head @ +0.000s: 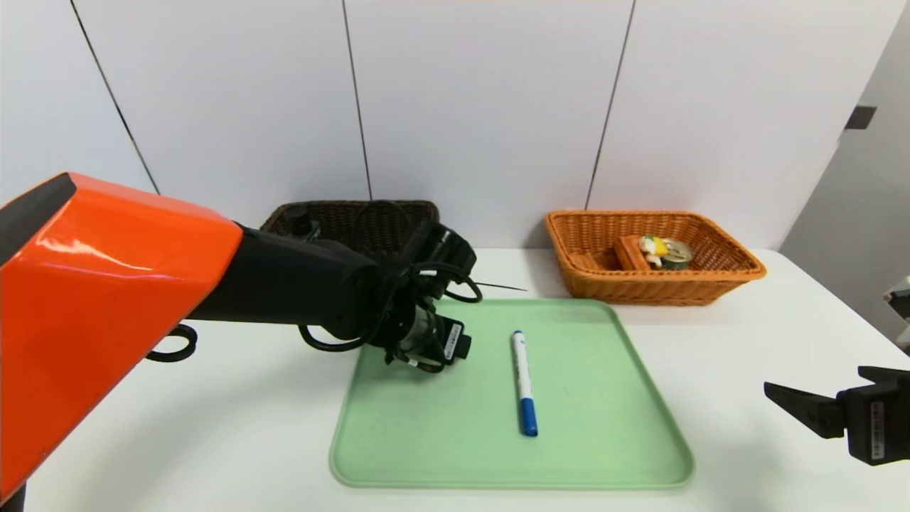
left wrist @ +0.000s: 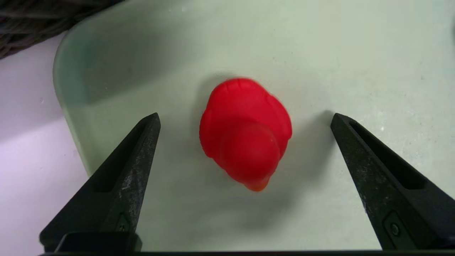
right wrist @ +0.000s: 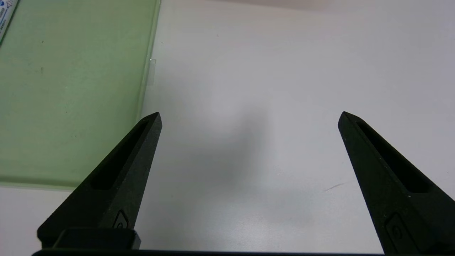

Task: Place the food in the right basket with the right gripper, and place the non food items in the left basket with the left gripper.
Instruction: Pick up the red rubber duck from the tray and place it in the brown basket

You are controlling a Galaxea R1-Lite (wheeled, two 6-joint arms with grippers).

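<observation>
A red rubber duck [left wrist: 245, 135] sits near a corner of the green tray [left wrist: 355, 53]; in the head view the left arm hides it. My left gripper [left wrist: 245, 119] hangs open right above the duck, one finger on each side and neither touching it. A blue-and-white marker [head: 525, 384] lies on the middle of the tray [head: 604, 441]. My right gripper [head: 776, 392] stands open and empty over the bare table to the right of the tray; the right wrist view shows the gripper [right wrist: 249, 115] with only table between its fingers.
The dark wicker basket [head: 341, 213] stands at the back left behind the left arm. The orange basket [head: 711, 288] at the back right holds a few food items [head: 657, 250]. White wall panels close off the back.
</observation>
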